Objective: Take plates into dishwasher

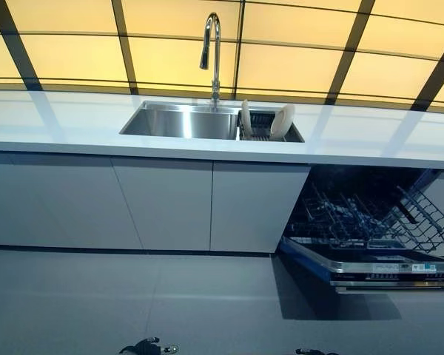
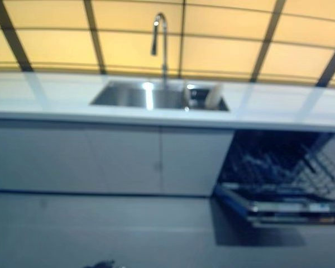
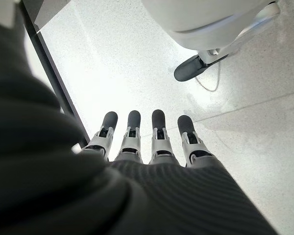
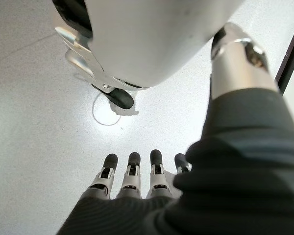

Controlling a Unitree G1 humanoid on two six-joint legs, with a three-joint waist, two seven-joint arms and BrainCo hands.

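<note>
Plates: two pale cream round plates (image 1: pixel 283 122) stand on edge in a dark wire rack (image 1: pixel 260 127) at the right end of the stainless steel sink (image 1: pixel 181 120), set into the white countertop (image 1: pixel 59 122). Their faces lean right and left, so each disc's long axis runs roughly upright, rims toward the robot. Tall chrome faucet (image 1: pixel 212 52) rises behind the basin. Dishwasher (image 1: pixel 370 222) sits open below the counter at far right, with its dark wire basket (image 1: pixel 385 214) pulled out over the lowered door.

Left hand (image 3: pixel 152 142) and right hand (image 4: pixel 132 178) both hang by the robot's sides over pale floor, fingers straight and relaxed, holding nothing. Plates lie up, ahead and well apart from both hands; they sit slightly right of centre, so the right hand is judged marginally nearer. Judgement: task not begun; approach to the counter needed before any reach.
</note>
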